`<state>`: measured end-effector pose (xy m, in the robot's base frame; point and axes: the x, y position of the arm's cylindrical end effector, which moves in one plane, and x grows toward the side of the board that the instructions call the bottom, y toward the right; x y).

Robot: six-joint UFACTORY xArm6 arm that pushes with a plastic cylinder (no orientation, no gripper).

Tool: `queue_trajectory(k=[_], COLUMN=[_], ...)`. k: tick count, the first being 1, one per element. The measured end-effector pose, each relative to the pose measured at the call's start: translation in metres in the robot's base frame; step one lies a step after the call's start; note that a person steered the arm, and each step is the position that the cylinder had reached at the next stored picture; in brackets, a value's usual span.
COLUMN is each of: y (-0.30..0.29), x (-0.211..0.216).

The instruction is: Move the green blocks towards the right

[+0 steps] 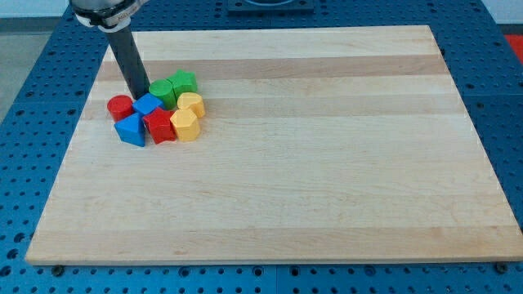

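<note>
Two green blocks sit at the top of a cluster on the wooden board's upper left: a round green cylinder (162, 90) and a green star-like block (185, 82) to its right, touching it. My tip (140, 94) rests on the board just left of the green cylinder, against or very near it, above the blue block (148, 104).
Below the green blocks lie a red cylinder (120, 107), a blue wedge (131, 130), a red block (159, 126) and two yellow blocks (190, 104) (185, 125). The wooden board (327, 163) lies on a blue perforated table.
</note>
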<state>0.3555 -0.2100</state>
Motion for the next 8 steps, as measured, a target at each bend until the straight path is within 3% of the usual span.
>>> queue_trajectory(k=[8], y=[0.113], x=[0.0])
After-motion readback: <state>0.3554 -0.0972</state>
